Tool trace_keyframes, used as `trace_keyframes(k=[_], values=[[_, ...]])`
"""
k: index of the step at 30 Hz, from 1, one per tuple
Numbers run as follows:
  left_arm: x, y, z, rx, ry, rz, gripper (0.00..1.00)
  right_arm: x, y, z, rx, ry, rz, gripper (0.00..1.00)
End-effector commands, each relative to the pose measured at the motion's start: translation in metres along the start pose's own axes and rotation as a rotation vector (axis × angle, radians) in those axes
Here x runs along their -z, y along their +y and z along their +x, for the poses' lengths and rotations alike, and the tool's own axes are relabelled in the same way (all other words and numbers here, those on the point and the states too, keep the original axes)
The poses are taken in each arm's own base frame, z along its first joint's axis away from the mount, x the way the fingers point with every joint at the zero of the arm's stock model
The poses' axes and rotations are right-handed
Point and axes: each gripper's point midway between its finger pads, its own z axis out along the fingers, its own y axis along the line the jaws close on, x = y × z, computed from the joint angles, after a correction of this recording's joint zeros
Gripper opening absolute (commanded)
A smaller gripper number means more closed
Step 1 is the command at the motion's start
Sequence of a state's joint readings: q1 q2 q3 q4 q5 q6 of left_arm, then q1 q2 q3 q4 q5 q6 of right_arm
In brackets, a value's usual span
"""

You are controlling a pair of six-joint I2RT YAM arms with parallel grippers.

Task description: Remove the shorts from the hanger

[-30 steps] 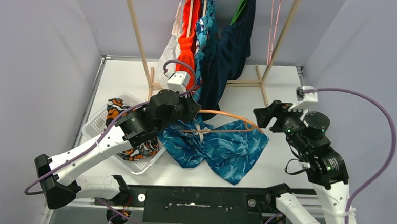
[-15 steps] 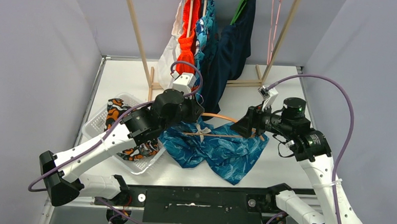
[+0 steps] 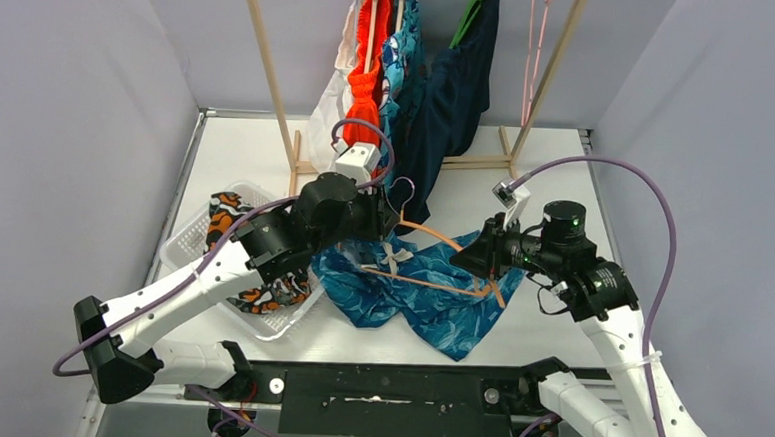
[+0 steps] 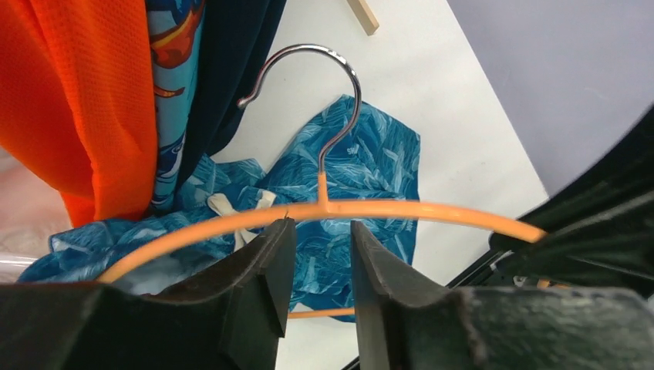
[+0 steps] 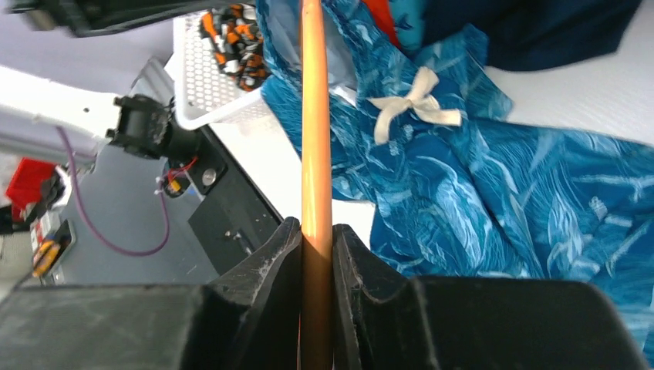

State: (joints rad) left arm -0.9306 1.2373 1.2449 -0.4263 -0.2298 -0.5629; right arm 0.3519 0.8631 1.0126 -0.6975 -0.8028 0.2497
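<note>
White tabletop (image 3: 252,151) carries the blue patterned shorts (image 3: 429,303), spread flat beneath the orange hanger (image 4: 416,212) (whether cloth is threaded over its lower bar, I cannot tell). Right gripper (image 5: 315,231) is clamped on the hanger's bar. The left gripper (image 4: 318,231) has its jaws apart, the arc crossing their tips. Best, I judge, to lift the hanger slowly while the left pins the fabric down.

Top view: left end effector (image 3: 381,218) fingertips visible past its own wrist housing. Camo shorts (image 3: 226,213), left of it, half covered by the arm. Right wrist view: hanger (image 5: 316,116) runs off the top and bottom edges past right end effector (image 5: 316,231); its ends are unseen.
</note>
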Motion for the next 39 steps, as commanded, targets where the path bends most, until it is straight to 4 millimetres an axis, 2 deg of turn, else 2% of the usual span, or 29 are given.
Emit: trace_keyframes(k=[1,5,9,14,17,19,25,27,28,30,32,34,37,39], values=[[0.026,-0.009,-0.032,0.017,-0.064,0.046,0.37,-0.001,-0.031,0.003,-0.052,-0.042,0.148,0.0],[0.029,0.008,-0.013,0.023,-0.019,0.002,0.57,-0.003,-0.035,0.014,-0.077,-0.034,0.156,0.0],[0.04,0.033,0.002,0.057,-0.024,-0.076,0.69,-0.004,-0.038,0.019,-0.085,-0.026,0.16,0.0],[0.049,0.093,0.009,0.139,-0.06,-0.315,0.8,-0.006,-0.04,0.023,-0.086,-0.017,0.16,0.0],[0.041,0.124,0.019,0.185,-0.014,-0.416,0.8,-0.006,-0.04,0.024,-0.086,-0.015,0.161,0.0],[0.03,0.136,0.03,0.203,0.042,-0.442,0.8,-0.005,-0.039,0.024,-0.083,-0.017,0.163,0.0],[-0.001,0.142,0.06,0.191,0.198,-0.44,0.8,0.0,-0.041,0.019,-0.074,-0.042,0.194,0.0],[-0.005,0.142,0.066,0.188,0.221,-0.438,0.72,0.002,-0.043,0.017,-0.07,-0.05,0.211,0.0],[-0.006,0.145,0.068,0.189,0.224,-0.451,0.65,0.003,-0.044,0.016,-0.066,-0.055,0.221,0.0],[-0.002,0.152,0.067,0.192,0.214,-0.489,0.42,0.008,-0.046,0.011,-0.058,-0.076,0.249,0.0],[0.004,0.152,0.058,0.195,0.181,-0.501,0.17,0.014,-0.044,0.003,-0.038,-0.113,0.264,0.0],[0.011,0.145,0.043,0.2,0.136,-0.473,0.0,0.02,-0.038,-0.007,-0.013,-0.164,0.267,0.0],[0.017,0.119,0.018,0.199,0.077,-0.343,0.0,0.03,-0.026,-0.022,0.026,-0.231,0.244,0.0],[0.017,0.089,0.006,0.188,0.073,-0.185,0.0,0.037,-0.016,-0.027,0.047,-0.246,0.23,0.0]])
